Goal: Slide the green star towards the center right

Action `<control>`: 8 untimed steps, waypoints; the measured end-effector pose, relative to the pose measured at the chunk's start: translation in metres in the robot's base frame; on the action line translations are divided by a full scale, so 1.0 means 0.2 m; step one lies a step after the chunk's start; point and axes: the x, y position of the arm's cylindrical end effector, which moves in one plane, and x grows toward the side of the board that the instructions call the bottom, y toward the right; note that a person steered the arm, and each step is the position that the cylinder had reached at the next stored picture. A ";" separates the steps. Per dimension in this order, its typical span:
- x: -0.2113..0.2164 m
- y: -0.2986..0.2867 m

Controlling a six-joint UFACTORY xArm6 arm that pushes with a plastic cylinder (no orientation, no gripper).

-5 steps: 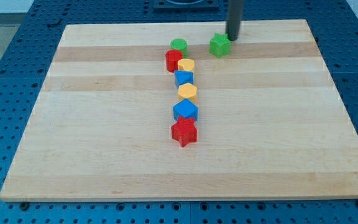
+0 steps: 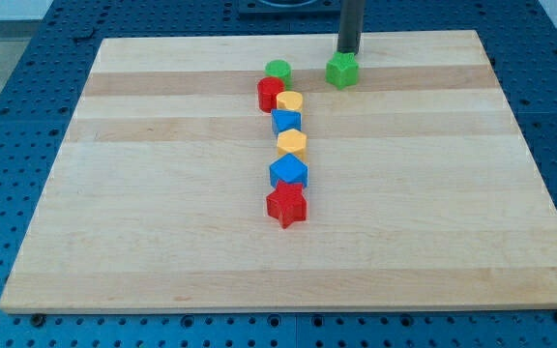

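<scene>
The green star lies near the view's top, a little right of the middle of the wooden board. My tip stands just above the star in the view, close to its top edge. Whether it touches the star cannot be told. The dark rod rises out of the view's top.
A green round block lies left of the star. Below it runs a column: red block, yellow block, blue block, yellow block, blue block, red star.
My tip has moved a little to the view's left and up, from the star's upper right to just above it. The star has not visibly moved.
</scene>
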 end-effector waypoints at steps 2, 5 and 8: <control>0.25 0.05; 0.20 -0.05; 0.56 -0.12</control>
